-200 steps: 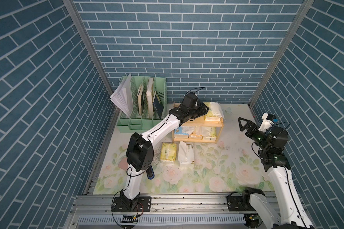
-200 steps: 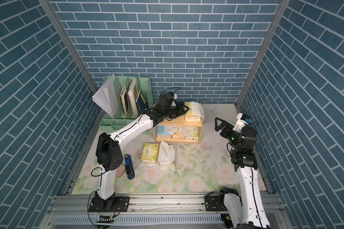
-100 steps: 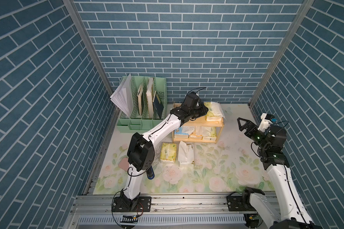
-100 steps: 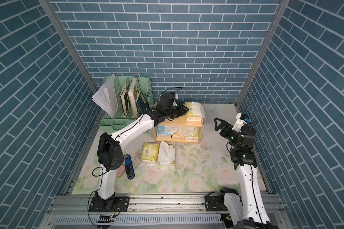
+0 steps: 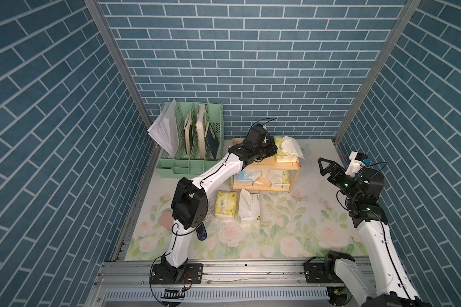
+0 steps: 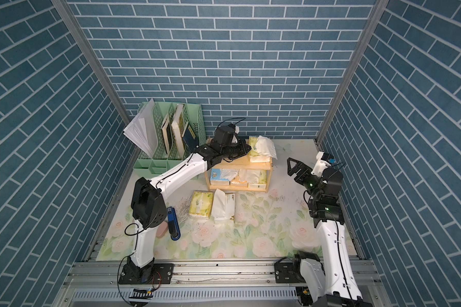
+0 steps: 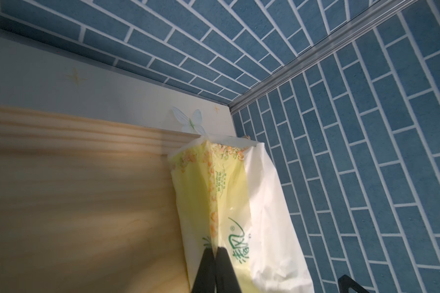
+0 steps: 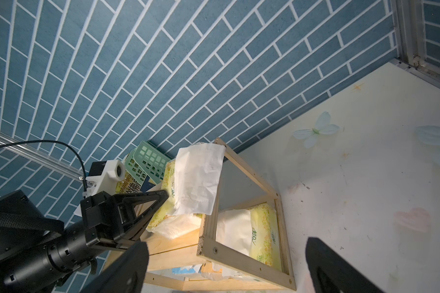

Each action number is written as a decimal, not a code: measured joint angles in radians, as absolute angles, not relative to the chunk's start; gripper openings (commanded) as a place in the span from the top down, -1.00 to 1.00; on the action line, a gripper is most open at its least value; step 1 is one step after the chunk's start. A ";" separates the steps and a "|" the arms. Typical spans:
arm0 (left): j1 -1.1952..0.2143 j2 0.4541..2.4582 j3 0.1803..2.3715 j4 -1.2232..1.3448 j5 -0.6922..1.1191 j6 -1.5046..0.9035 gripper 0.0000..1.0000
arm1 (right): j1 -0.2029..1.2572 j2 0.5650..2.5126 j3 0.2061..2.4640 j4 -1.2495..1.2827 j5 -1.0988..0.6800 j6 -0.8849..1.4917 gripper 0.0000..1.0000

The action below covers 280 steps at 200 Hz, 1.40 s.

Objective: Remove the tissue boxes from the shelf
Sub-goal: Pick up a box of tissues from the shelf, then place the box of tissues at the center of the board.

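The wooden shelf (image 5: 266,165) stands at the back of the mat. On its top board lies a yellow tissue box (image 5: 285,151) with white tissue hanging out. My left gripper (image 7: 215,250) is shut on a fold of that pack's wrapper (image 7: 224,192), reaching in from the left (image 6: 247,147). The lower tier holds a light blue pack (image 5: 241,178), a peach one (image 5: 262,177) and a yellow one (image 5: 280,178). A yellow pack (image 5: 225,205) and a white pack (image 5: 249,208) lie on the mat in front. My right gripper (image 5: 321,167) hovers open to the shelf's right, holding nothing (image 8: 226,242).
A mint-green file organizer (image 5: 192,138) with papers and books stands left of the shelf. A pink flat case (image 5: 167,220) and a blue object (image 6: 173,220) lie by the left arm's base. Brick walls enclose three sides.
My left gripper has closed on the wrapper of the yellow pack on the top board. The right arm has shifted only slightly and stays open.
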<state>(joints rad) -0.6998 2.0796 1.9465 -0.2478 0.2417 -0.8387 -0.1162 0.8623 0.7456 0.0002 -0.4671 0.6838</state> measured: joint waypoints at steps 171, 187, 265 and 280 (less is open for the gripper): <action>-0.747 1.472 1.400 -0.160 0.260 -0.855 1.00 | -0.116 0.854 0.763 0.007 -0.479 0.685 -1.00; -0.775 1.399 1.306 -0.149 0.255 -0.876 1.00 | -0.116 0.849 0.766 0.008 -0.484 0.685 -1.00; -0.946 1.336 1.074 -0.091 0.198 -0.967 1.00 | -0.116 0.820 0.761 0.042 -0.513 0.711 -1.00; -0.963 1.366 1.057 -0.064 0.180 -0.984 1.00 | -0.116 0.819 0.756 0.043 -0.521 0.711 -1.00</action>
